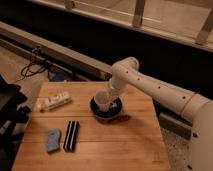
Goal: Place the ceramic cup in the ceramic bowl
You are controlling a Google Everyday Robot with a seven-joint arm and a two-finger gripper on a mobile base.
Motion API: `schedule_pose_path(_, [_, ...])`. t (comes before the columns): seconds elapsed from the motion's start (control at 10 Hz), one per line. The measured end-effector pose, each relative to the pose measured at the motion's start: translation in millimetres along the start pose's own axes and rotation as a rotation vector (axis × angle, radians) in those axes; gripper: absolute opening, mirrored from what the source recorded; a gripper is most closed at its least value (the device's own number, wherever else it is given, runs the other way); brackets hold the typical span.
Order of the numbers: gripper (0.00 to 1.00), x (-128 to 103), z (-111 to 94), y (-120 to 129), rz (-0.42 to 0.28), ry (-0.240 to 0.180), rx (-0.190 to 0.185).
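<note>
Over the middle of the wooden bench [115,145], the white arm's pincer [109,95] is letting go of the small white ceramic cup [101,101], tilted, inside the shallow round black ceramic bowl [116,111]. Whether the cup's base touches the bowl's floor I cannot tell. Toward the bench's left edge lie a flat white rectangular box [52,101], a black rectangular bar [71,135] and a blue sponge [53,140].

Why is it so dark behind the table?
In the camera view, light falls on the wooden table and the white arm; the wall behind stays in shadow. The gripper is at the cup, over the black bowl, which blends in darkly.
</note>
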Motion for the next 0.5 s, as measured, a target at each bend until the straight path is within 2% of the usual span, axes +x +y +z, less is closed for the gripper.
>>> schedule_pose_path(0.2, [0.72,-0.2,-0.2,-3.1,0.011,0.003,-0.004])
schedule_pose_path(0.3, [0.78,-0.2,-0.7,-4.2,0.014,0.003,-0.005])
schedule_pose_path(0.5, [0.8,-0.8,-8.3,-3.3,0.002,-0.019,0.006])
